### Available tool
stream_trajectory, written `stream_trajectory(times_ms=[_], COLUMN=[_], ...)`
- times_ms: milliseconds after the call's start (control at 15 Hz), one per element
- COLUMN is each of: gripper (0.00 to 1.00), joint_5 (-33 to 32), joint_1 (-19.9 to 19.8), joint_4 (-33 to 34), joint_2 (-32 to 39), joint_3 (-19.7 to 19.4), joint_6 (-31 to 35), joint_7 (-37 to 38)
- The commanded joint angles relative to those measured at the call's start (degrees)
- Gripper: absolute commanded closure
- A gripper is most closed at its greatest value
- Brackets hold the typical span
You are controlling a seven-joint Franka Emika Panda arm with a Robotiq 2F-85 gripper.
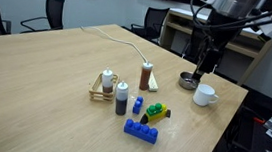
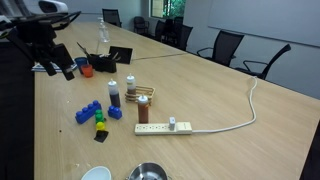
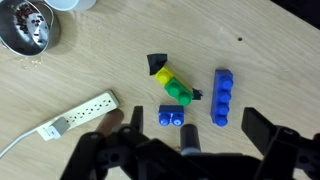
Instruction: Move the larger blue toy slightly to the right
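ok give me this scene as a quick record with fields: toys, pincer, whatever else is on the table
target: long blue brick, flat on the table, untouched
other toys: small blue block; green-yellow toy, both beside the brick
pincer: open, empty, up above the table
clutter: power strip, metal bowl, white mug, shakers
task state: brick not yet gripped

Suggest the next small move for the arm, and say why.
Probably bring the open tool down and across toward the long blue brick. It hangs high above the table farther from the mug than from the brick, which lies untouched by the green-yellow toy.
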Motion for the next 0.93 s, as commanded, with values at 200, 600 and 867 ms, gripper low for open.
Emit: stream_trajectory(times_ms=[200,600,867], gripper=[0.00,0.00,0.00], joint_5=[-4.81,-5.03,-8.35], joint_1=[0.92,1.12,1.53], joint_4=[2.34,2.72,4.58], joint_2=[5.98,6.63,9.28], joint_3=[2.99,2.85,3.68], joint_6=[2.40,2.37,3.46], joint_7=[7.62,8.13,9.14])
